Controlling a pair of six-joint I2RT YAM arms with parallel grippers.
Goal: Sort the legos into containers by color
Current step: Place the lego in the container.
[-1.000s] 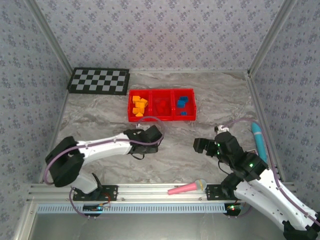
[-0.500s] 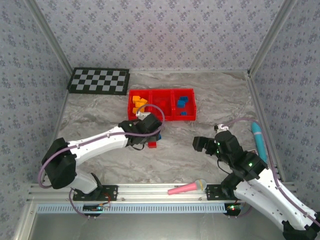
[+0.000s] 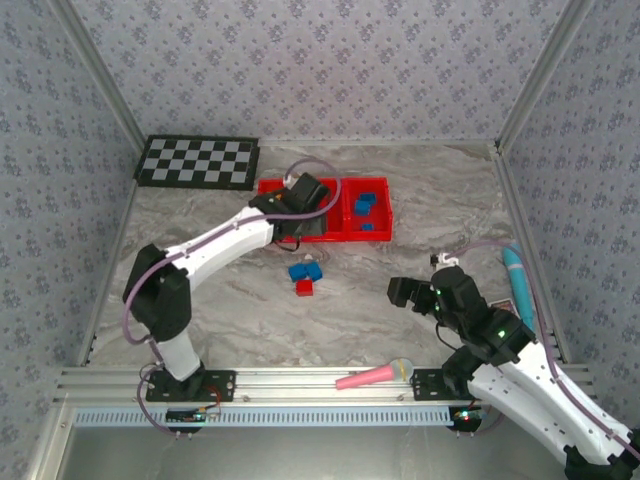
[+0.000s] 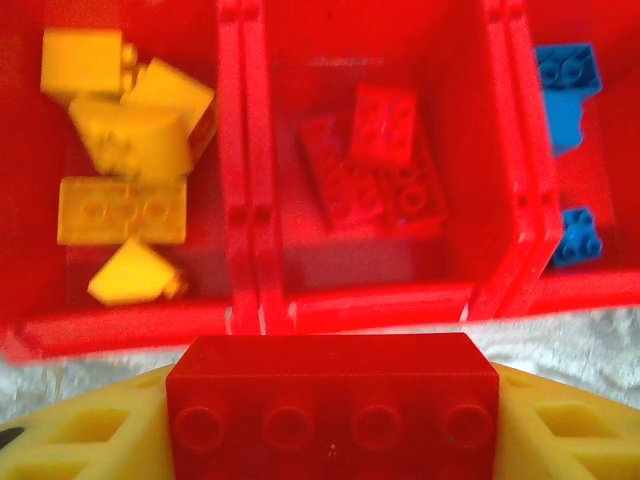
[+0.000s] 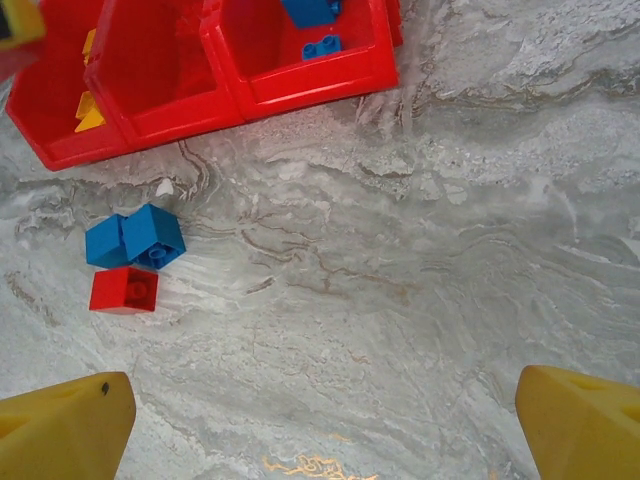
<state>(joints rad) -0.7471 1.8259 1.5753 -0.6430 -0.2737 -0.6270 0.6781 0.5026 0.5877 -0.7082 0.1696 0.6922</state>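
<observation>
Three legos point(image 3: 305, 272) lie on the table point(image 3: 200, 300) just before the tray point(image 3: 372, 239), the checkerboard point(image 3: 197, 161) behind and left of it.

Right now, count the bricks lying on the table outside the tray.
3. A blue brick and a second blue brick touch each other in front of the tray; a red brick lies beside them. The left arm may hide others.
</observation>
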